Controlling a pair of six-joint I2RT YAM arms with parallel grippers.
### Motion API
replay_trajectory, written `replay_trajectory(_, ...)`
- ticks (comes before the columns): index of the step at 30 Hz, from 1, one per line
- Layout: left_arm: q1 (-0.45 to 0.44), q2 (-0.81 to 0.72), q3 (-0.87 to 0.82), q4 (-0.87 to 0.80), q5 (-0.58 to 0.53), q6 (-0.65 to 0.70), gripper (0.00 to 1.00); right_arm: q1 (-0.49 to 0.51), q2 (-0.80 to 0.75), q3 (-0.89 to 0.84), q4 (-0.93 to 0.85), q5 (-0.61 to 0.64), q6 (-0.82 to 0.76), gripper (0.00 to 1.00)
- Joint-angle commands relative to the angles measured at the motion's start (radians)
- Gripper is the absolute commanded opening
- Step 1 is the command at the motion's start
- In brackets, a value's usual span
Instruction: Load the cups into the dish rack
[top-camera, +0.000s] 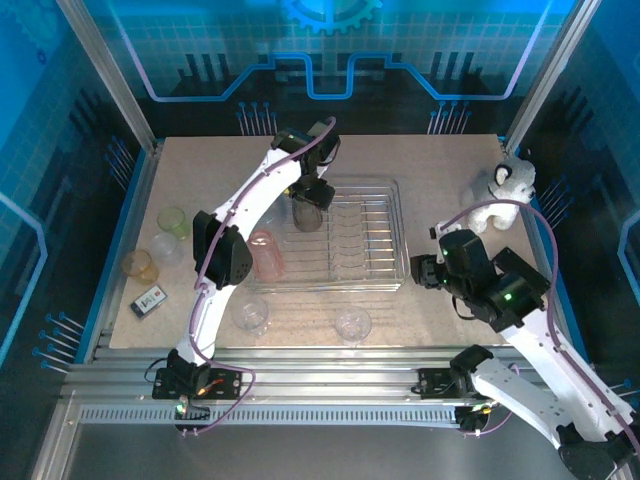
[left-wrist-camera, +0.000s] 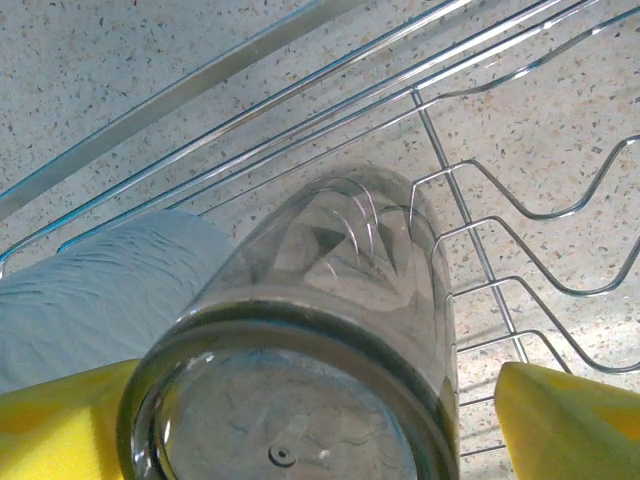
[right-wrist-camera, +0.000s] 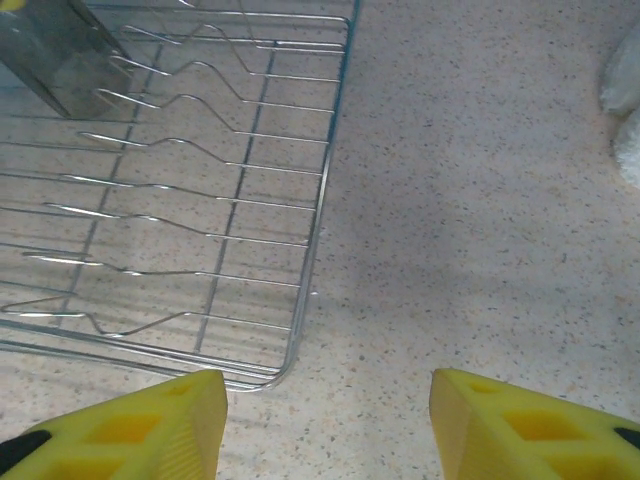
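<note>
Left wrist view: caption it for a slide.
Smoky cup, base toward camera, between the left jaws, over the dish rack wires.

Smoky cup (left-wrist-camera: 330, 330), base up, inside dish rack (left-wrist-camera: 500, 250).

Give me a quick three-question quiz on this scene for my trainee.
1. True or false: the smoky dark translucent plastic cup is inside the rectangular silver wire dish rack.
2. What does the right gripper hold? A) a clear cup B) nothing C) a rack wire
3. How many clear plastic cups stand on the table between the rack and the table's near edge?
Key: 1 true; 2 B; 3 two.
</note>
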Motion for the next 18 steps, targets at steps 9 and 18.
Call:
replay_trajectory(9,-0.037,-0.207,-0.079,0.089,-0.085,0.043,0.99,-0.023,0.022,0.131,-0.210,-0.257,0.087,0.63)
replay_trajectory(18,-0.037,-0.734,-0.660,0.471,-0.108,-0.055,0.99,0.167,0.031,0.096,-0.269,-0.297,0.345,0.62)
